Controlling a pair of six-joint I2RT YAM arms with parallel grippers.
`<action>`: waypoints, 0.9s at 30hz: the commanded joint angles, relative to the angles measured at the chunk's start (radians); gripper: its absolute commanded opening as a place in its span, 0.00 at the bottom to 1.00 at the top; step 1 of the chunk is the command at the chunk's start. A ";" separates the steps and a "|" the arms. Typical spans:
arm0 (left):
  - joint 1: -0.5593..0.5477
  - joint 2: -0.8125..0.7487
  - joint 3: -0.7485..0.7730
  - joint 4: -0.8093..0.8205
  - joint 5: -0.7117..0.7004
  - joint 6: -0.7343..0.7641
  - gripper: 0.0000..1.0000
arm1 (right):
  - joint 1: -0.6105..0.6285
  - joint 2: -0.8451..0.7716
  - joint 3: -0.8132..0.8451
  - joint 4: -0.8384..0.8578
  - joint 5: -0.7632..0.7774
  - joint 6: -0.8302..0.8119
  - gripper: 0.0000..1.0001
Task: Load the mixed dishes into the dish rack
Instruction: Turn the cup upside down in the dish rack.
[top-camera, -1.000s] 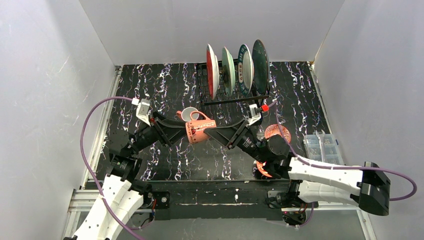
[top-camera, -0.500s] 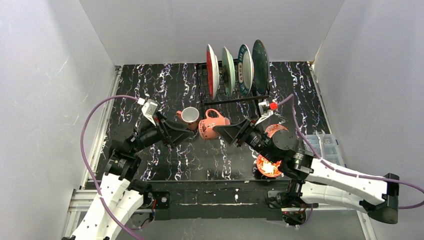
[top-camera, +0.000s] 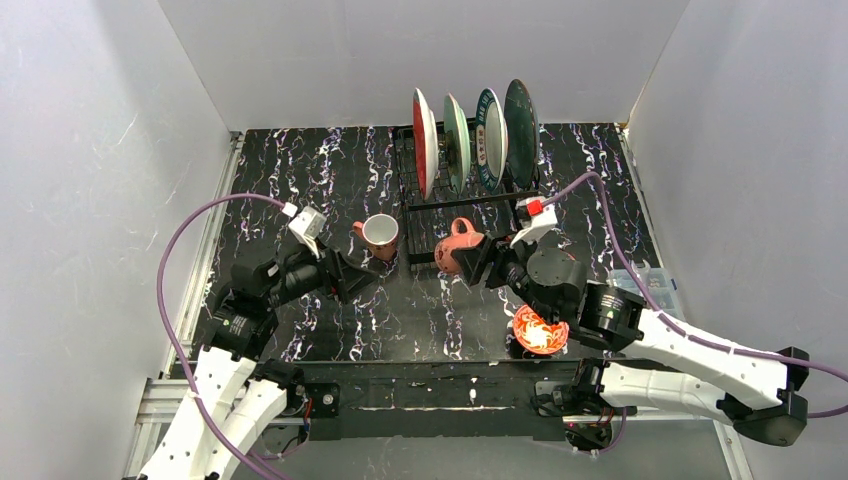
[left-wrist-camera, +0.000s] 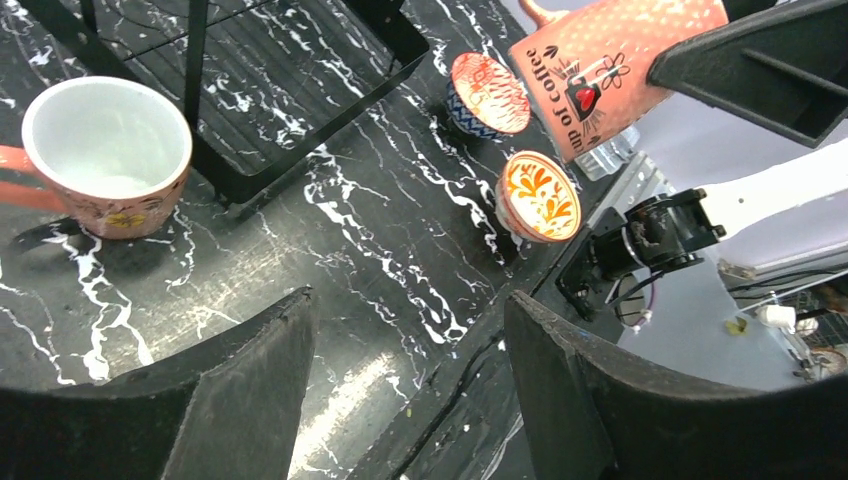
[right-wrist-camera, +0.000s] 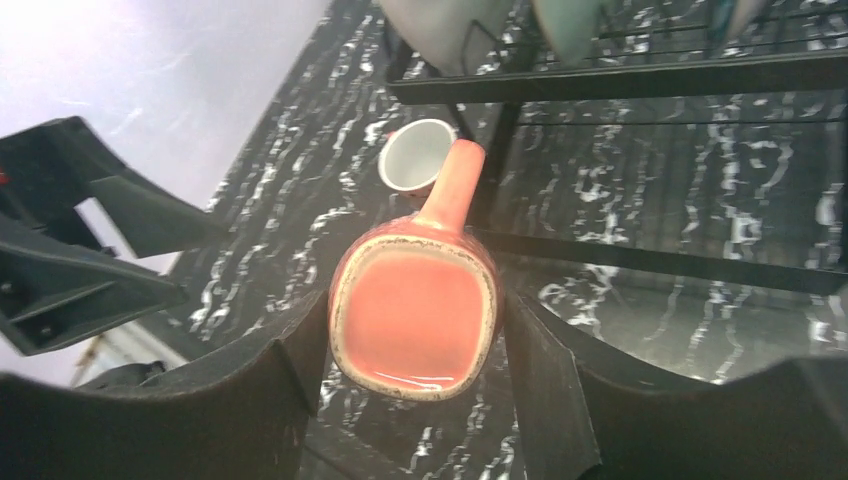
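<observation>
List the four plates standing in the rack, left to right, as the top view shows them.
Red round plate → pale green round plate → white round plate with a dark rim → dark teal round plate.

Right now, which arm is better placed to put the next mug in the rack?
Right. The right gripper clamps a mug at the front edge of the dish rack; the left gripper is open and empty, with the other mug sitting on the table.
</observation>
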 joint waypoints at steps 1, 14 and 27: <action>0.005 -0.004 0.009 -0.062 -0.036 0.060 0.67 | 0.001 0.006 0.084 -0.036 0.138 -0.080 0.21; 0.004 0.107 0.023 -0.127 -0.010 0.066 0.68 | -0.005 0.101 0.103 -0.069 0.369 -0.217 0.21; 0.004 0.100 0.015 -0.141 -0.006 0.064 0.67 | -0.166 0.192 0.010 0.092 0.255 -0.262 0.21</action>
